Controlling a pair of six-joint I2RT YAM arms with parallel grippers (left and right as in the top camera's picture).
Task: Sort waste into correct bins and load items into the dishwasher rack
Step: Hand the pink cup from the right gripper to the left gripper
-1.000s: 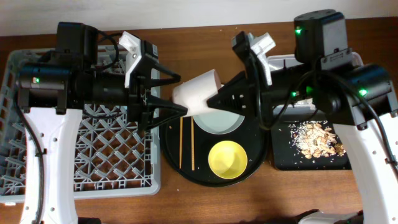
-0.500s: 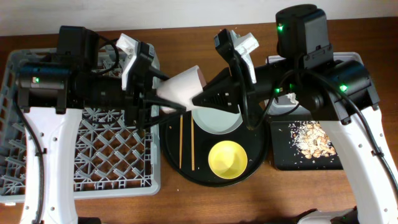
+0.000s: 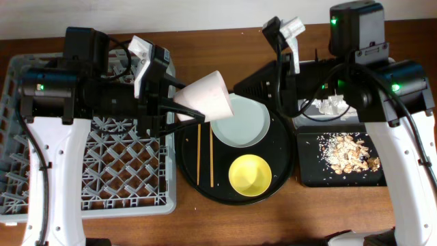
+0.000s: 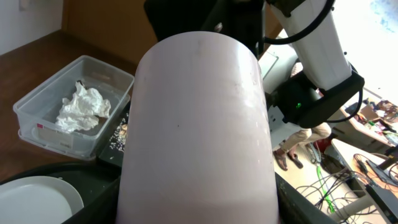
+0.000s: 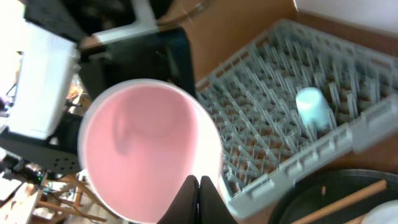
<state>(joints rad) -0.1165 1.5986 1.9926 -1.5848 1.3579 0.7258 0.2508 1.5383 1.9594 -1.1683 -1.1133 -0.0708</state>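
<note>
Wood tabletop [image 3: 205,41]; L claw [image 3: 181,102] clamped on smooth tapered pink cup [image 3: 208,96]; R claw [image 5: 199,186] tips together.

A brown wooden tabletop [image 3: 225,229] fills the overhead view, with a pale wall [image 3: 205,12] along its far edge. The left wrist view shows white wall [image 4: 37,25] beside a brown wooden panel [image 4: 106,25]. To the right lies a light floor [image 4: 379,155] strewn with green and black cables [image 4: 323,186] under bright, washed-out light. The right wrist view shows white wall [image 5: 360,12] in its upper corner.
</note>
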